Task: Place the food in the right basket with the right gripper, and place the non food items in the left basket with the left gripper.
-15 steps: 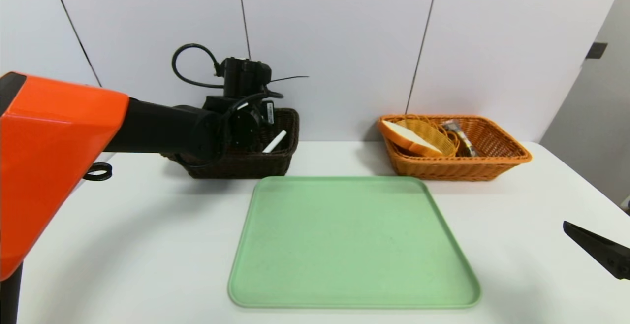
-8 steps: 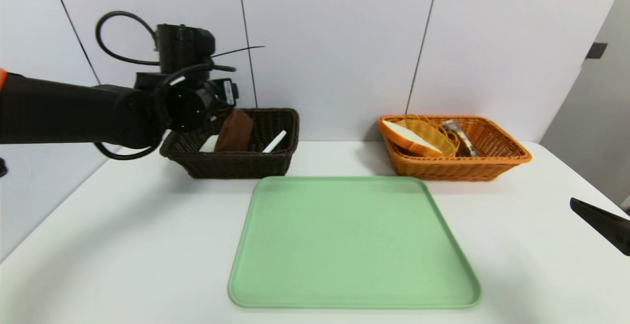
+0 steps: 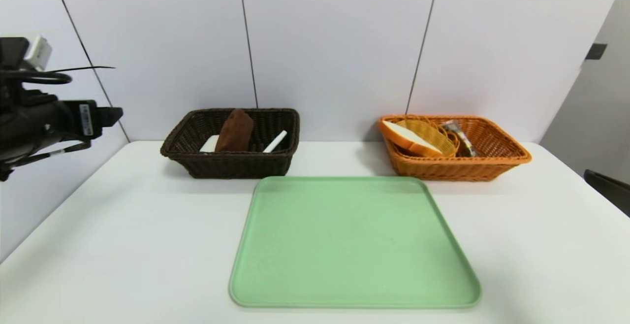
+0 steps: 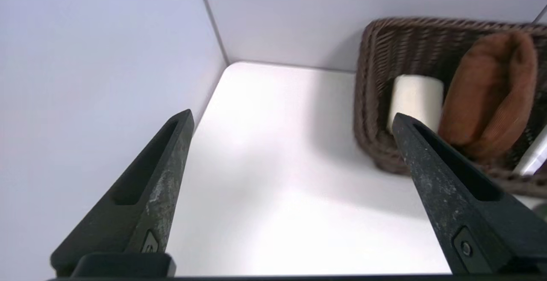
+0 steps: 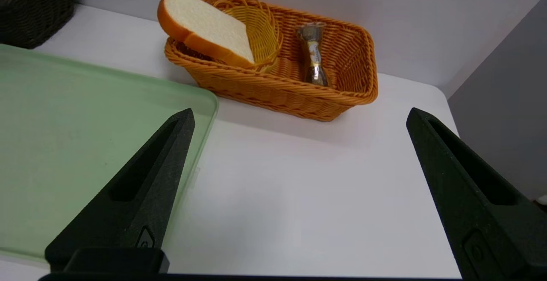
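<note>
The dark brown left basket (image 3: 231,164) holds a rolled brown cloth (image 3: 235,129), a white block (image 3: 209,143) and a white marker (image 3: 274,142). In the orange right basket (image 3: 457,169) a bread slice (image 3: 411,138) leans in a small yellow dish (image 3: 435,134), beside a wrapped snack (image 3: 456,132). My left gripper (image 4: 291,114) hangs open and empty above the table's far left corner, beside the basket (image 4: 367,114); cloth (image 4: 487,89) and block (image 4: 416,97) show past one finger. My right gripper (image 5: 299,111) is open and empty, high over the table in front of the orange basket (image 5: 299,95).
A large green tray (image 3: 352,245) lies bare in the middle of the white table. The left arm (image 3: 44,117) hangs at the far left near the wall. Only a finger of the right gripper (image 3: 608,191) shows at the right edge. Wall panels stand behind both baskets.
My left arm has pulled back from over the dark basket to the far left, its jaws opening. The brown cloth now stands in that basket. The right gripper drifted slightly right.
</note>
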You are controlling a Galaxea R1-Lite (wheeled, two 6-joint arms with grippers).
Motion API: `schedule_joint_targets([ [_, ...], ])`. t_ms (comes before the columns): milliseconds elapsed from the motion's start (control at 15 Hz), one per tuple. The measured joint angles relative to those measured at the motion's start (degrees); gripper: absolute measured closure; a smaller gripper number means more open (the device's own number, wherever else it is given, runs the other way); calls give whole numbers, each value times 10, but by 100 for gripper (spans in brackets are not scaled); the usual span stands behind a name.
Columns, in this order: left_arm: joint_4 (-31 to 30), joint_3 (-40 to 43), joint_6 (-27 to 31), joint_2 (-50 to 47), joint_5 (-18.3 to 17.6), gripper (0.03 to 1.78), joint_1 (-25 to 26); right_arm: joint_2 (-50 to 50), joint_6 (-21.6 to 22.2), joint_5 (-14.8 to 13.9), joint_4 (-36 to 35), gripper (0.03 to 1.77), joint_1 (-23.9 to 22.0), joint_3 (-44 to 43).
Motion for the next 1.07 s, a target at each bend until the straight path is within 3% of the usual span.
schedule_joint_targets([
  [267, 0, 104, 3, -106, 0, 14, 9, -30, 1, 3, 41, 9, 0, 2],
  [600, -1, 237, 1, -220, 41, 14, 7, -83, 14, 11, 78, 9, -6, 29],
  [800, -2, 303, -1, -285, 45, 13, 8, -121, 21, 15, 83, 9, -10, 61],
  [1067, -3, 378, -3, -360, 43, 12, 14, -203, 26, 34, 142, 9, -17, 101],
])
